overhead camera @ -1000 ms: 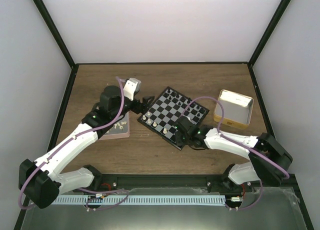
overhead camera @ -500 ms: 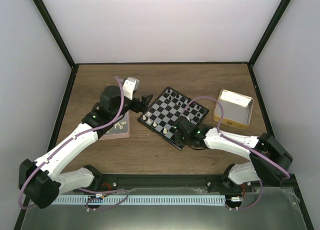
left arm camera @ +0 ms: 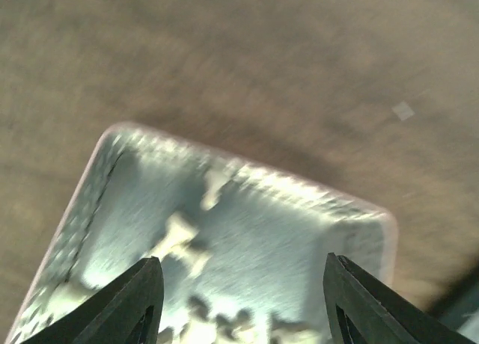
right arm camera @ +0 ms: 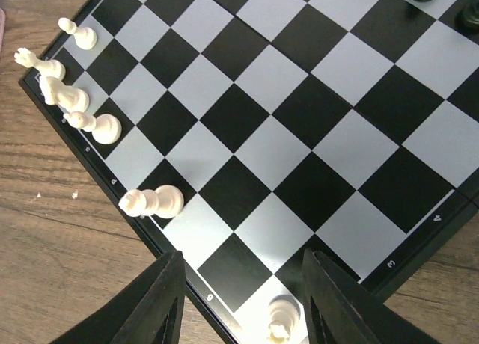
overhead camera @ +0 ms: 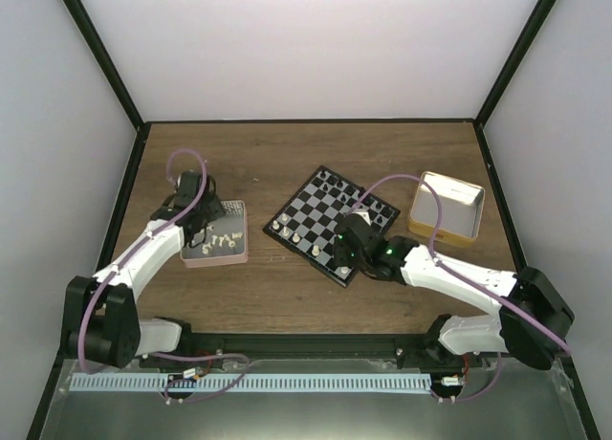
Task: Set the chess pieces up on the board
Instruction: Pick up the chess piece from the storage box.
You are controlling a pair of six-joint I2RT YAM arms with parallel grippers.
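The chessboard [overhead camera: 325,220] lies at mid-table. Cream-white pieces [overhead camera: 287,232] line its near-left edge and black pieces [overhead camera: 332,181] its far edge. My right gripper [overhead camera: 344,253] hovers open over the board's near corner. In the right wrist view the board [right arm camera: 299,134] fills the frame, several white pieces [right arm camera: 153,202] stand along its left rim, and one white piece [right arm camera: 283,320] stands between my open right gripper's [right arm camera: 243,306] jaws, untouched. My left gripper [overhead camera: 201,227] is open and empty over the pink tray [overhead camera: 241,231]. The left wrist view is blurred and shows white pieces [left arm camera: 179,235] in the tray [left arm camera: 247,167] below the left gripper [left arm camera: 243,306].
A tan box with a silvery inside [overhead camera: 447,208] stands right of the board. Black frame posts and white walls close in the table on three sides. Bare wood [overhead camera: 277,297] lies between the tray, the board and the arm bases.
My left arm has swung left, from the board's left corner back over the pink tray. My right gripper has shifted slightly over the board's near corner.
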